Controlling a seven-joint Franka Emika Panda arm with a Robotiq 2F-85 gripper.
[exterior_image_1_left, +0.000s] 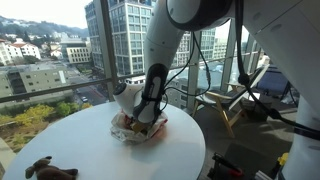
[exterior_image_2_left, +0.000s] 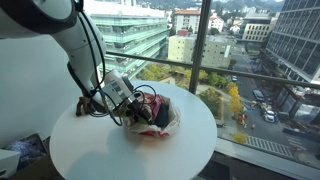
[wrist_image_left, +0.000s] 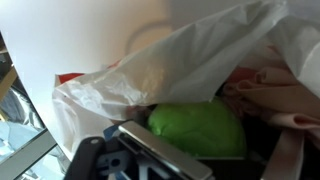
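A crumpled white plastic bag (exterior_image_1_left: 147, 132) (exterior_image_2_left: 163, 122) lies on the round white table (exterior_image_1_left: 85, 145) (exterior_image_2_left: 110, 155) in both exterior views. My gripper (exterior_image_1_left: 137, 118) (exterior_image_2_left: 140, 108) reaches down into the bag's mouth. In the wrist view the bag's (wrist_image_left: 175, 65) film arches over a rounded green thing (wrist_image_left: 200, 128) that lies inside it. That green thing sits between the jaws of my gripper (wrist_image_left: 205, 160), right beside the one metal finger (wrist_image_left: 150, 148) that shows. The jaws stand wide and open; the second finger is out of frame. Pink and reddish contents (wrist_image_left: 275, 95) lie to the right.
A brown plush toy (exterior_image_1_left: 45, 169) lies near the table's front edge. Glass windows with a railing (exterior_image_1_left: 60, 95) stand behind the table, and wooden chairs (exterior_image_1_left: 240, 100) are off to the side.
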